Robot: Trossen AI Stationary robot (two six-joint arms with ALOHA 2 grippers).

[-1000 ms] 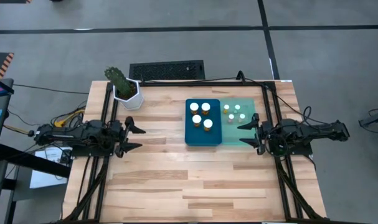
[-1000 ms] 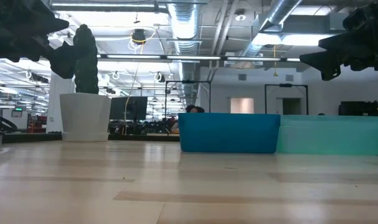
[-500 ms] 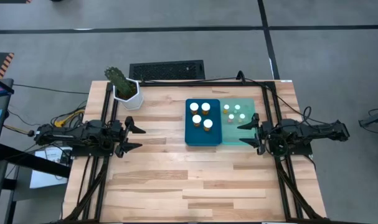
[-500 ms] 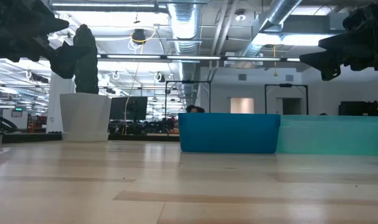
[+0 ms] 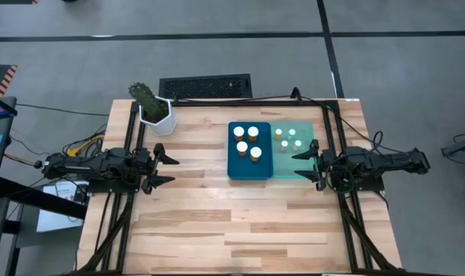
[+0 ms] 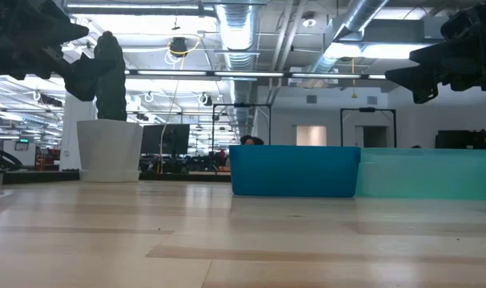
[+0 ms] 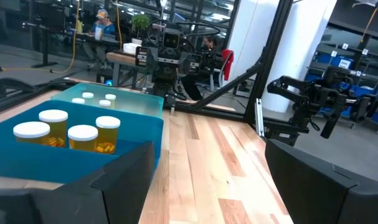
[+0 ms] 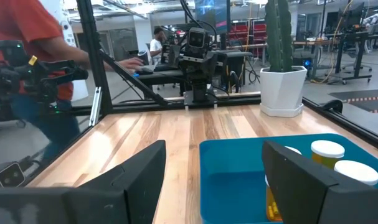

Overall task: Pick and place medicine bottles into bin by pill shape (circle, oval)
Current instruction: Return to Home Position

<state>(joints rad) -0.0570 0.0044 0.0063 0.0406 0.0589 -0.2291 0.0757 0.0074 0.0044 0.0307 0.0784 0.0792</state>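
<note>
Amber white-capped medicine bottles (image 5: 256,152) sit in dark blue plastic bin (image 5: 247,170) and translucent green bin (image 5: 283,165); right gripper (image 5: 299,166) nearer, left gripper (image 5: 171,170) well apart, both released, empty.

The worktop (image 5: 217,222) is pale wood in striped planks. The blue bin (image 5: 247,170) is deep teal-blue, and its bottles (image 5: 239,132) are amber with white caps. Beside the blue bin, the green bin (image 5: 282,165) is translucent mint. Its small bottles (image 5: 292,133) have white caps and bodies that are perhaps yellow. Well apart from the blue bin, a green cactus (image 5: 144,96) sits in a white pot (image 5: 162,123).
</note>
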